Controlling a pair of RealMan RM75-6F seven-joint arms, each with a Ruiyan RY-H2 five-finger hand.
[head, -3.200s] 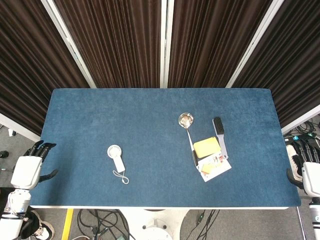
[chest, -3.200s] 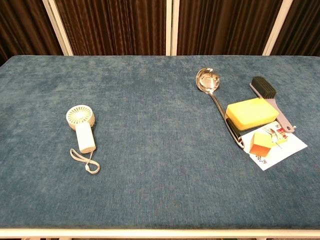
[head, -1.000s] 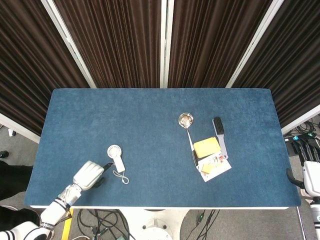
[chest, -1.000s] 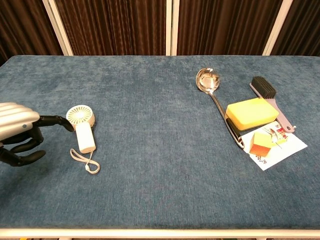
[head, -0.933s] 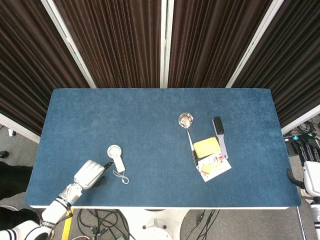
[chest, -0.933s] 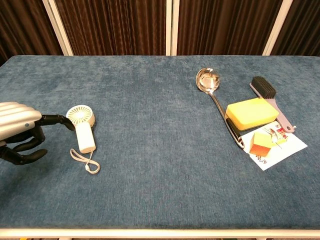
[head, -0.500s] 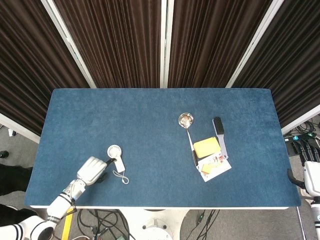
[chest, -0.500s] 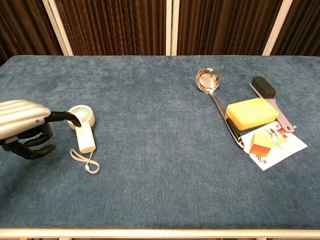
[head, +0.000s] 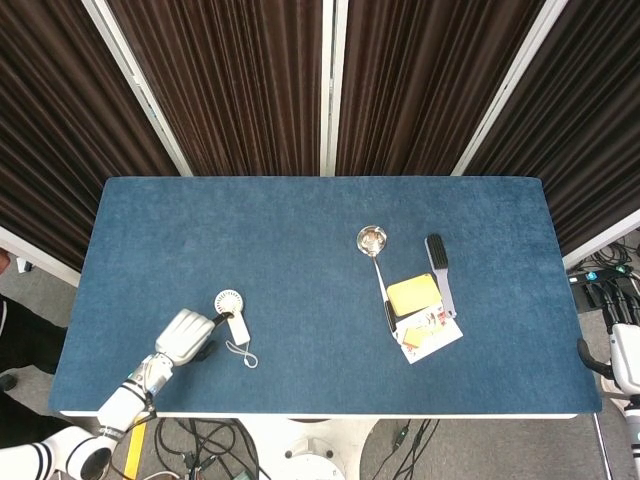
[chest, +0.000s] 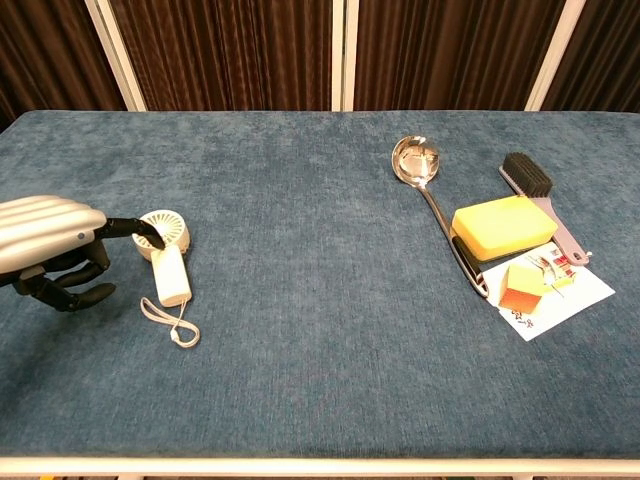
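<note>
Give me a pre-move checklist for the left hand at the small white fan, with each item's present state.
1. Left hand beside the fan: ok.
2. Fingers in contact with the fan head: cannot tell; one tip overlaps it.
3. Fan gripped: not ok, it lies flat on the table.
4. Wrist strap free of the hand: ok.
5. Ladle and sponge out of the way: ok, far across the table.
6. Right hand off the table: ok.

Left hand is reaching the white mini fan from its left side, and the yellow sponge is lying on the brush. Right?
Not quite. The chest view shows the yellow sponge lying on the ladle handle, beside the brush. The left hand does reach the white mini fan from its left.
</note>
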